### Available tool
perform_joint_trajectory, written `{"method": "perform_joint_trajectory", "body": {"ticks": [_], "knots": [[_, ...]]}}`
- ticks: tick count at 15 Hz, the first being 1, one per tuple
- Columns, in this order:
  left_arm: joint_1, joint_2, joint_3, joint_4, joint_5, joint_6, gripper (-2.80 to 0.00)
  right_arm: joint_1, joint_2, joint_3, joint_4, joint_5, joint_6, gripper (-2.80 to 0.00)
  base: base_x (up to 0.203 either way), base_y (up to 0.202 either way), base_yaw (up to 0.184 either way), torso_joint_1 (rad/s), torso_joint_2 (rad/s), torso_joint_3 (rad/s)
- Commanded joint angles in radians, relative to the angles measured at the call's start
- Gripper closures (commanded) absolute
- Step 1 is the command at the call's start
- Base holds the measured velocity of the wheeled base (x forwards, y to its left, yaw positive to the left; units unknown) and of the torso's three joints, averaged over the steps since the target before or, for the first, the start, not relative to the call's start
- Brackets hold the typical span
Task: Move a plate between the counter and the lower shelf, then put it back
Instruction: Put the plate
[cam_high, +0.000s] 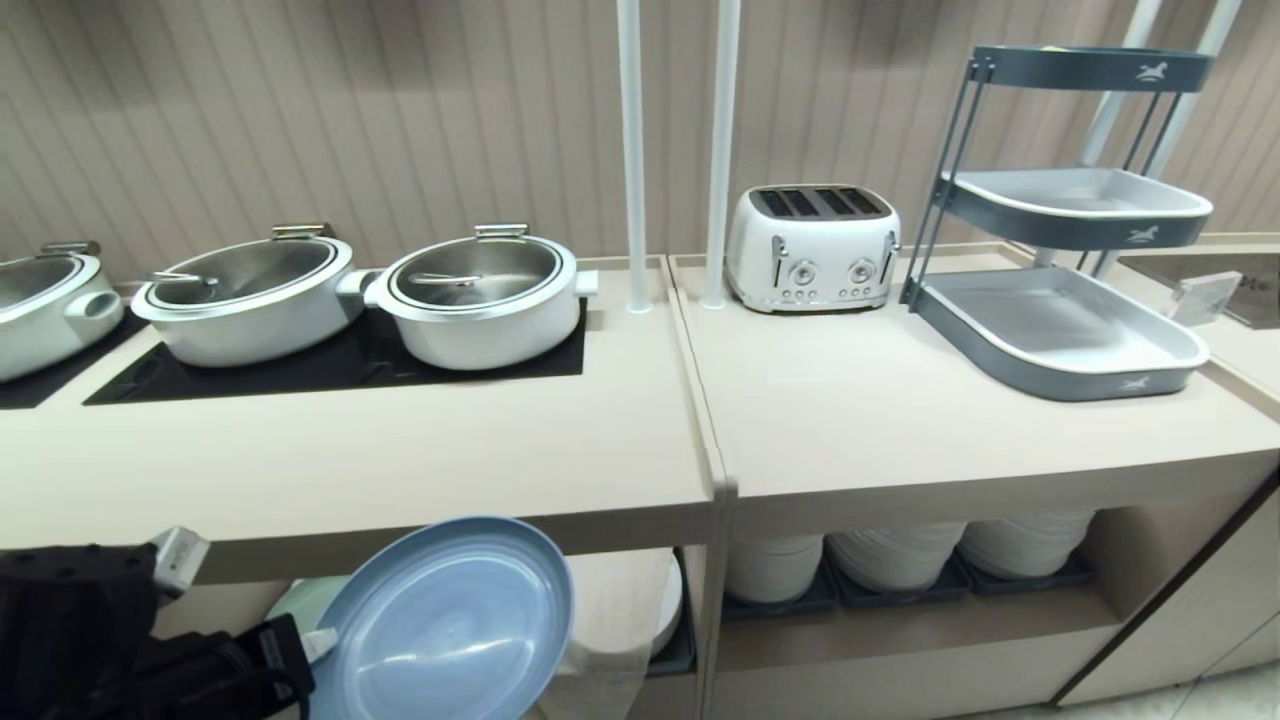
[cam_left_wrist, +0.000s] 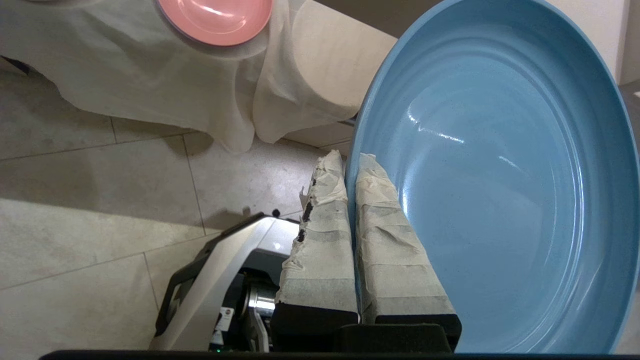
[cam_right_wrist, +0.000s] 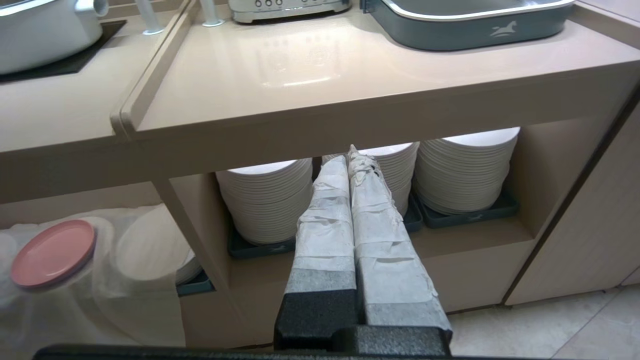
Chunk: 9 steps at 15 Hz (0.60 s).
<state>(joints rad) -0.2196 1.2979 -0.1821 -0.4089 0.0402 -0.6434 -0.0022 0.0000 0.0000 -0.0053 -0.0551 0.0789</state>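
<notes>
We see our left pincer (cam_left_wrist: 350, 165) clamped on the plate's (cam_high: 450, 625) rim, holding it tilted below the bench (cam_high: 400, 470) edge, seemingly before the lower shelf (cam_high: 620, 610); our right pincer (cam_right_wrist: 352, 160) rests together.

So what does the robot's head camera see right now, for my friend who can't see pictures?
The left gripper holds a light-blue plate tilted up in front of the lower shelf. Above, the counter carries three white pots, a toaster and grey trays.

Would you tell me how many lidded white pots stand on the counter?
3, in a row on the cooktop panels: one at the left edge, one beside it, one rightmost. More may sit beyond view.
</notes>
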Motion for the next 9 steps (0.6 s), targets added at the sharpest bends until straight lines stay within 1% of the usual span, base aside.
{"method": "perform_joint_trajectory", "body": {"ticks": [1,9], "knots": [[-0.001,0.0,0.001,-0.003,0.001,-0.004,0.0,0.001,0.0,0.0,-0.001,0.0,0.001,0.0,0.0,0.196,-0.002,0.0,0.0,0.005],[-0.001,-0.003,0.001,-0.004,0.006,-0.004,0.0,0.001,0.0,0.0,-0.001,0.0,0.001,0.0,0.0,0.197,-0.002,0.003,0.0,0.002]]}}
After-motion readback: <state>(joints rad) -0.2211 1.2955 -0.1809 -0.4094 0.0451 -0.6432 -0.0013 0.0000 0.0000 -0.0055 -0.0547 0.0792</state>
